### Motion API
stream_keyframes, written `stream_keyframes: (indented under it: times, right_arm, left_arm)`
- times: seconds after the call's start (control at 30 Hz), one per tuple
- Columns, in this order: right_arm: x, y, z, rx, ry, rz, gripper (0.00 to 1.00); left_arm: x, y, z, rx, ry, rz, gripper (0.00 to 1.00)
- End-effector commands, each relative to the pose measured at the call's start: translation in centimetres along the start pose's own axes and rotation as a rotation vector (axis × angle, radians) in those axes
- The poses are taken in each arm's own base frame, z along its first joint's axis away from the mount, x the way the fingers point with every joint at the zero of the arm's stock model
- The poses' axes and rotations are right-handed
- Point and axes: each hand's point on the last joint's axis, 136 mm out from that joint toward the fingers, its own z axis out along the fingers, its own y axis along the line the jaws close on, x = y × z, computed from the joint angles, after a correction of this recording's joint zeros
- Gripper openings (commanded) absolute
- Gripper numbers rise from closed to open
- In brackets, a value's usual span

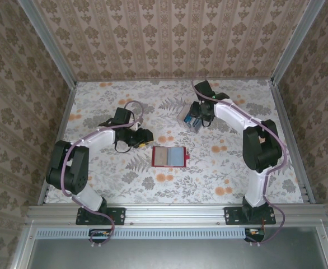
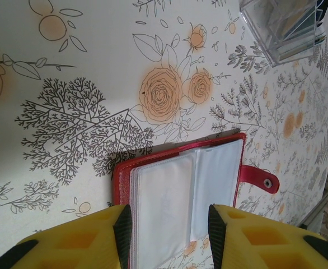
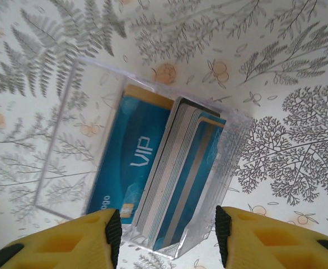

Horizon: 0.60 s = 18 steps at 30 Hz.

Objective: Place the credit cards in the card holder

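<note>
Now: left gripper (image 2: 169, 232) is hanging with yellow fingers (image 2: 74, 241) spread apart, gripping nothing, just left of the card holder (image 2: 181, 185). Card holder is lying open near the middle of the floral table (image 1: 125, 179), see-through pockets facing up, snap tab pointing right. Right gripper (image 3: 167, 235) is likewise spread wide, hovering above a clear box (image 3: 69, 140) farther back and slightly right. Credit cards (image 3: 133, 157) are sitting inside that box: one blue "VIP" card lying flat, the rest standing on edge beside it.
</note>
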Motion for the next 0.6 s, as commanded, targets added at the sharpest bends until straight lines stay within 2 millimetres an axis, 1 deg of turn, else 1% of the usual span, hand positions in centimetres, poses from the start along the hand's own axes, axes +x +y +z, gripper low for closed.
stream_keyframes:
  times: [0.0,0.1,0.3,0.47,0.57]
  right_arm:
    - [0.6,-0.7,1.7,0.069,0.030,0.009,0.51]
    - [0.5,-0.3,2.7,0.086,0.042,0.005,0.52]
    - [0.6,-1.0,3.9,0.138,0.039,0.003,0.53]
    - [1.1,-1.8,4.3,0.153,0.054,0.003,0.52]
    - [1.2,-2.4,4.2,0.166,0.063,0.006,0.47]
  left_arm:
    - [-0.5,-0.5,-0.6,0.012,-0.025,0.008,0.43]
    - [-0.4,-0.4,-0.7,0.006,-0.027,0.002,0.43]
    - [-0.3,-0.3,-0.8,0.001,-0.030,0.001,0.43]
    - [-0.4,-0.4,-0.8,0.001,-0.031,0.001,0.43]
    - [-0.4,-0.4,-0.8,0.001,-0.030,0.002,0.43]
